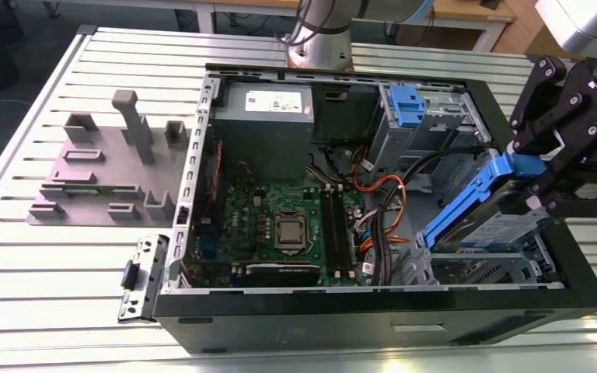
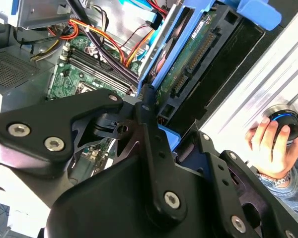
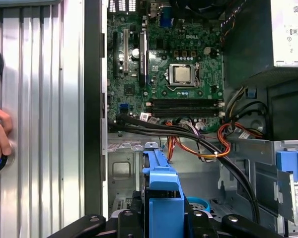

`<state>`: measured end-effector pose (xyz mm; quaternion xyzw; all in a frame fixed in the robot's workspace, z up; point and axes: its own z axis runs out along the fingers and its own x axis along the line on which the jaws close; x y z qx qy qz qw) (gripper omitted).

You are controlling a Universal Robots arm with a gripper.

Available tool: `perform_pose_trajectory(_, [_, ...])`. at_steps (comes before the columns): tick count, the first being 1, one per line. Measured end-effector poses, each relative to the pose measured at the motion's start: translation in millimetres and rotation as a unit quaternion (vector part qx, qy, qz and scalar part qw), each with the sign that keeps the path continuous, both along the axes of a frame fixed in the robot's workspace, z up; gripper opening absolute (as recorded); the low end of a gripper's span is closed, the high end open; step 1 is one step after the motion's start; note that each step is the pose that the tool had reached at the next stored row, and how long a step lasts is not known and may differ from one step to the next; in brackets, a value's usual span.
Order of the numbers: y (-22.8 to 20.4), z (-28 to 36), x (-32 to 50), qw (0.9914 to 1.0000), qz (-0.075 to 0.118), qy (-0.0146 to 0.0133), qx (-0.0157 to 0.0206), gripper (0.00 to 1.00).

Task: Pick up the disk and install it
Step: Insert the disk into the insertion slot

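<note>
Black linkage fingers on the end effector (image 1: pixel 547 175) are clamped onto the disk (image 1: pixel 485 210), gripping the blue caddy at its upper end, over at the right side of the exterior view. So the disk isn't lying anywhere separate from the end effector, it's in the grip and hanging down and away from it, tilted. Its long axis slants from the clamped blue tab at the upper right down toward the lower left, and the low end pokes into the open computer case (image 1: pixel 277 326) right above the metal drive bay (image 1: pixel 485 268) in the case's lower right corner. It looks not yet seated to me; the caddy sits at a clear angle to the bay rather than flat in it, though I can't tell if the low end touches the rails.

In the first wrist view the blue caddy edge (image 3: pixel 161 193) runs straight out from between the fingers toward the motherboard (image 3: pixel 174 74), with a bundle of cables (image 3: pixel 208 146) crossing between. A person's hand (image 2: pixel 270 144) rests on a round knob out on the slatted bench (image 1: pixel 29 256), beside the case.
</note>
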<state>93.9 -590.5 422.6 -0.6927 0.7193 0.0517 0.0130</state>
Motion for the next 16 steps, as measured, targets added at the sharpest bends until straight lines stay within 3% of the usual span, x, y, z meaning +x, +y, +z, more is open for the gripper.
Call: perform_pose_trajectory(16, [0.0, -4.3, 0.0, 1.0, 0.0, 0.0, 0.0, 0.36])
